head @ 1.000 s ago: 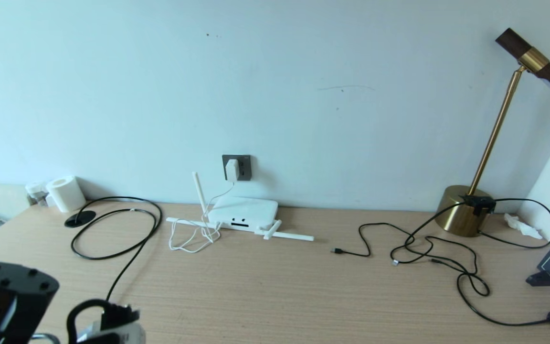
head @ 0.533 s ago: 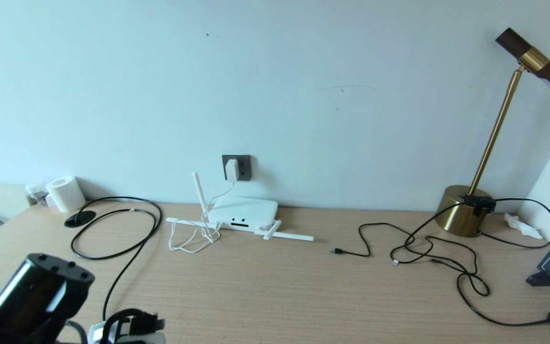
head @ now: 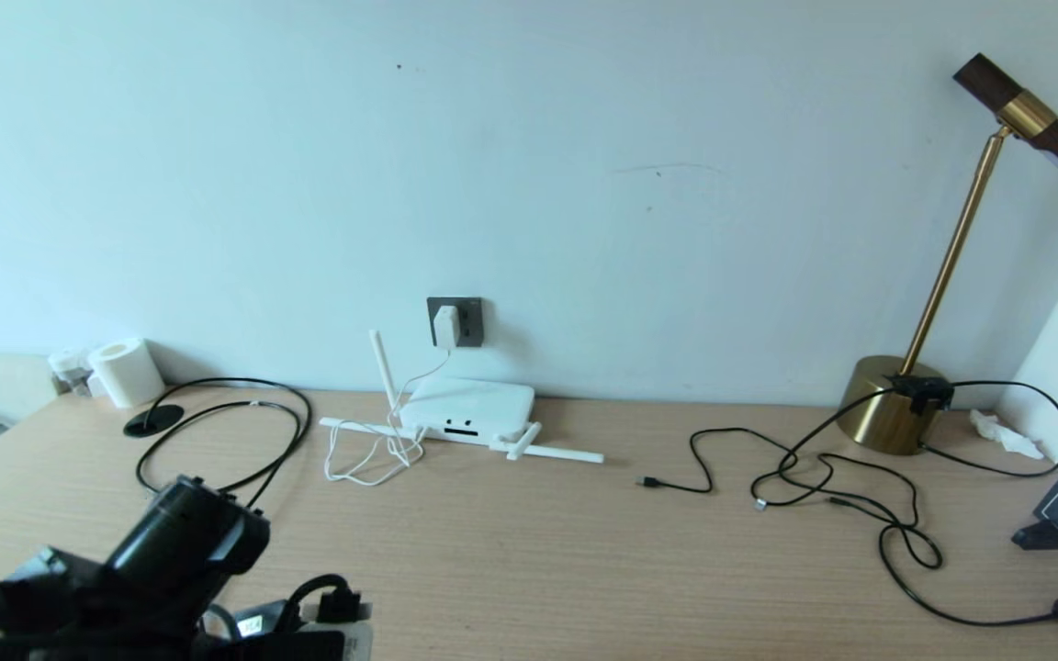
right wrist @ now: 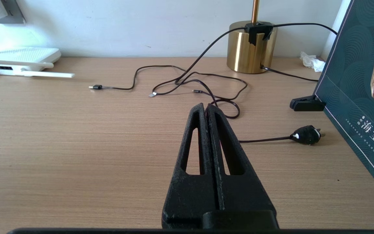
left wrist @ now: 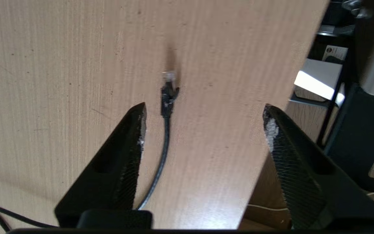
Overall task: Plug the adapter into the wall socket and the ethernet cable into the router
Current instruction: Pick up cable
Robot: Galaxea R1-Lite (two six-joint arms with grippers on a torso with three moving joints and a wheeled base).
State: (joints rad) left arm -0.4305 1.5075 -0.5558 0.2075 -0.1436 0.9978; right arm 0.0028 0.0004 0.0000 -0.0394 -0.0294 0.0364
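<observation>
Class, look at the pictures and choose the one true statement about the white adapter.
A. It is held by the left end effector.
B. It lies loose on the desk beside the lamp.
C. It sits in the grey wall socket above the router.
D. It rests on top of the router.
C: the adapter sits in the wall socket on the wall above the router, its thin white cord trailing down to the desk.

One router, one adapter, one socket, one ethernet cable, one lamp, one paper roll.
</observation>
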